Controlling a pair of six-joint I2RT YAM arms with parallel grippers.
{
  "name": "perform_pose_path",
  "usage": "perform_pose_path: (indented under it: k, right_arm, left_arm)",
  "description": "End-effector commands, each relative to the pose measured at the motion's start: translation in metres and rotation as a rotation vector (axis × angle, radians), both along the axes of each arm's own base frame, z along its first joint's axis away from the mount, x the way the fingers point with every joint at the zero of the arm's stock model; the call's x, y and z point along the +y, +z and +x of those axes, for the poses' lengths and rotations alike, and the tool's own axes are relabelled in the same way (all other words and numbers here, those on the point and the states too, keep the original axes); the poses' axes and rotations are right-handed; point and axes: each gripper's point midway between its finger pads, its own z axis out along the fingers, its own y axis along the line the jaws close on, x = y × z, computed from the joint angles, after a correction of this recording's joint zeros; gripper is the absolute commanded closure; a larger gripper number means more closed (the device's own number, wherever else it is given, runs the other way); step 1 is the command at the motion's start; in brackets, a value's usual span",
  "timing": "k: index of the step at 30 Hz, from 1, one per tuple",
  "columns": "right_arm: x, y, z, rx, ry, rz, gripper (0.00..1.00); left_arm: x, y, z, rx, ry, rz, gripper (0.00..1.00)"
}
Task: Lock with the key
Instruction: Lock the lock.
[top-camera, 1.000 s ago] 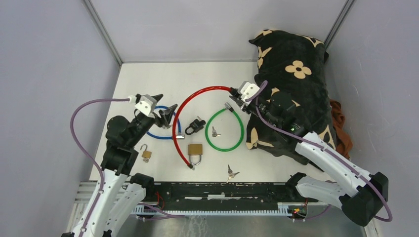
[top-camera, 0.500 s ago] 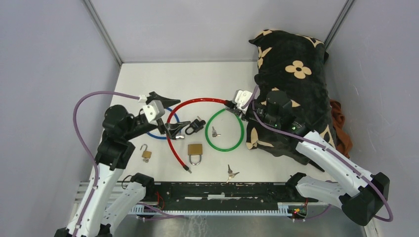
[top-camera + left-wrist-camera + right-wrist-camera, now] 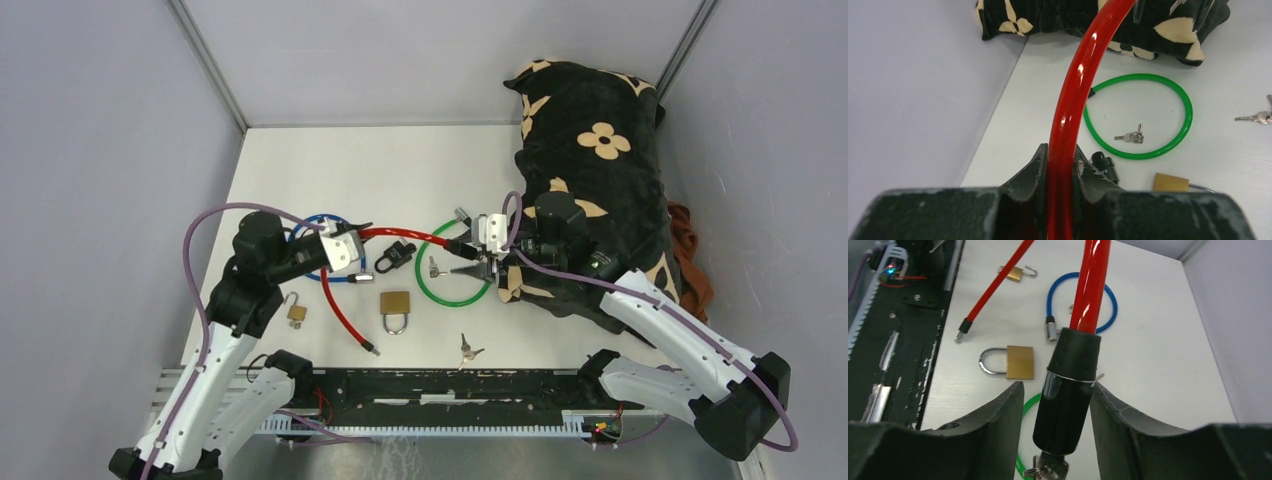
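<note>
Left pincer (image 3: 1060, 165) clamps red cable (image 3: 1073, 85) | right pincer (image 3: 1055, 386) brackets its lock barrel (image 3: 1068, 385), grip cannot tell | overhead, not left wrist, shows plug end (image 3: 370, 349) near padlock (image 3: 396, 305) on desk (image 3: 400, 160) | key (image 3: 1130, 135) inside green loop (image 3: 1188, 107)

Left wrist view: the red cable (image 3: 1073, 100) runs out past the top edge and disappears downward between the left end effector (image 3: 1060, 150) fingers. To that end effector's right, a brass padlock (image 3: 1170, 182) and a black lock (image 3: 1105, 165) are half covered.

Right wrist view: the black head (image 3: 1066, 390) lies between the right end effector (image 3: 1055, 386) fingers, but contact cannot be judged. Metal pieces (image 3: 1047, 471) under it are cropped by the bottom edge.
</note>
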Motion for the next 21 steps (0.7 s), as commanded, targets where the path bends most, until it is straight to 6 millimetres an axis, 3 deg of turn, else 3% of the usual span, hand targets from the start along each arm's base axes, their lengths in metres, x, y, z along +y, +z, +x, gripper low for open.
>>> perform_pose_path:
  k: [1, 2, 5, 10, 14, 17, 21]
  right_arm:
    - [-0.003, 0.016, -0.036, -0.043, 0.192, -0.023, 0.33]
    - [-0.007, 0.017, -0.037, -0.050, 0.187, -0.033, 0.28]
    - [-0.020, 0.031, -0.043, -0.091, 0.177, -0.039, 0.24]
    - [-0.039, 0.048, -0.059, -0.129, 0.158, -0.051, 0.21]
    - [-0.056, 0.054, -0.049, -0.177, 0.032, -0.081, 0.21]
    - [-0.069, 0.064, -0.046, -0.230, -0.037, -0.098, 0.20]
    - [-0.098, 0.055, -0.008, -0.255, -0.311, -0.173, 0.18]
  left_arm:
    - [-0.006, 0.026, -0.023, -0.292, -0.161, 0.073, 0.98]
    - [-0.008, 0.027, -0.029, -0.328, -0.199, 0.086, 0.98]
    - [-0.013, 0.028, -0.048, -0.348, -0.288, 0.088, 0.98]
    - [-0.013, 0.007, -0.061, -0.271, -0.338, 0.102, 0.98]
    - [-0.013, 0.004, -0.074, -0.388, -0.403, 0.142, 0.98]
    - [-0.013, 0.016, -0.075, -0.392, -0.384, 0.104, 0.98]
    - [-0.014, 0.039, -0.072, -0.400, -0.334, 0.019, 0.98]
